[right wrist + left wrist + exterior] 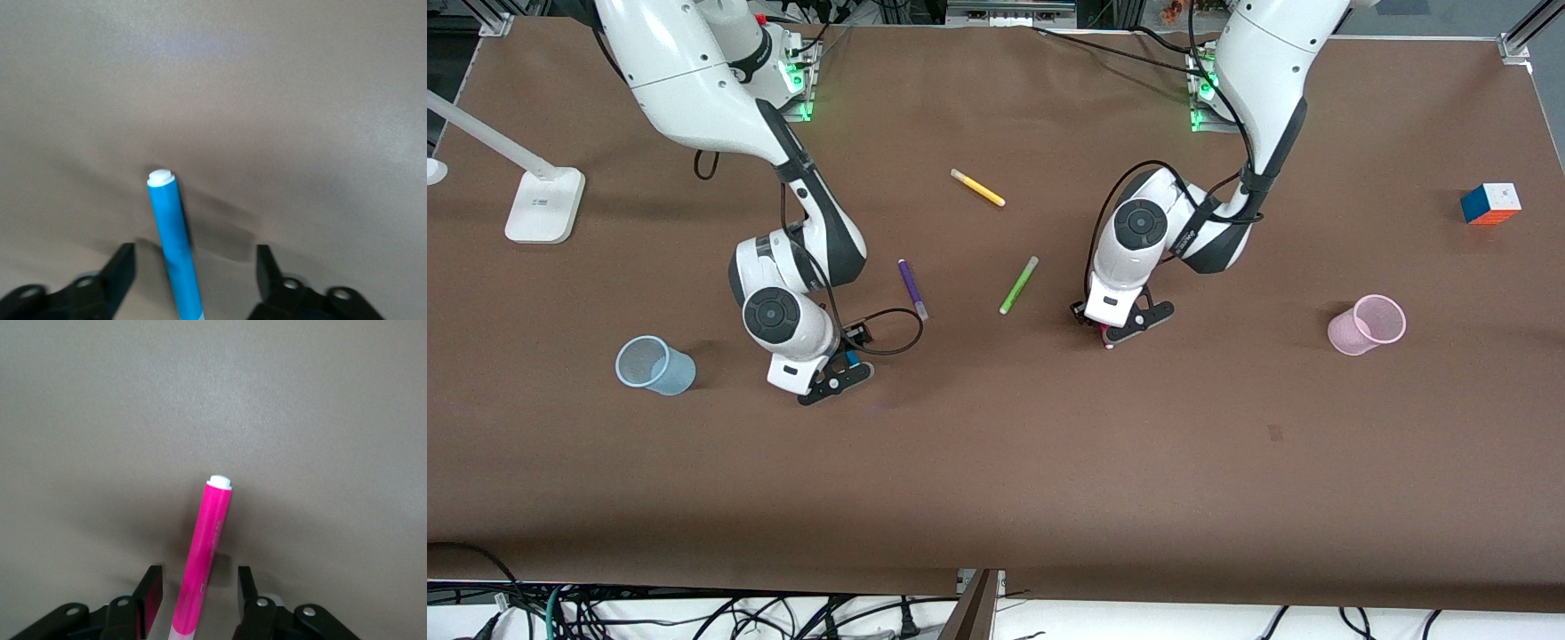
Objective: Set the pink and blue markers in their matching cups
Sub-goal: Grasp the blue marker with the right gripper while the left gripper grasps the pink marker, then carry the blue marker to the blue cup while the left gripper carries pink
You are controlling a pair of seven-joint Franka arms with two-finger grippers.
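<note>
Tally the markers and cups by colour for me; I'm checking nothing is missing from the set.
Pink marker: 1
Blue marker: 1
Purple marker: 1
Green marker: 1
Yellow marker: 1
Blue cup: 1
Pink cup: 1
Total: 7

On the worktop point(996, 480), one cup point(655, 365) stands toward the right arm's end beside the right pincer point(838, 378), another cup point(1366, 324) toward the left arm's end, with the left pincer point(1123, 327) and three markers point(1018, 284) between them.
</note>
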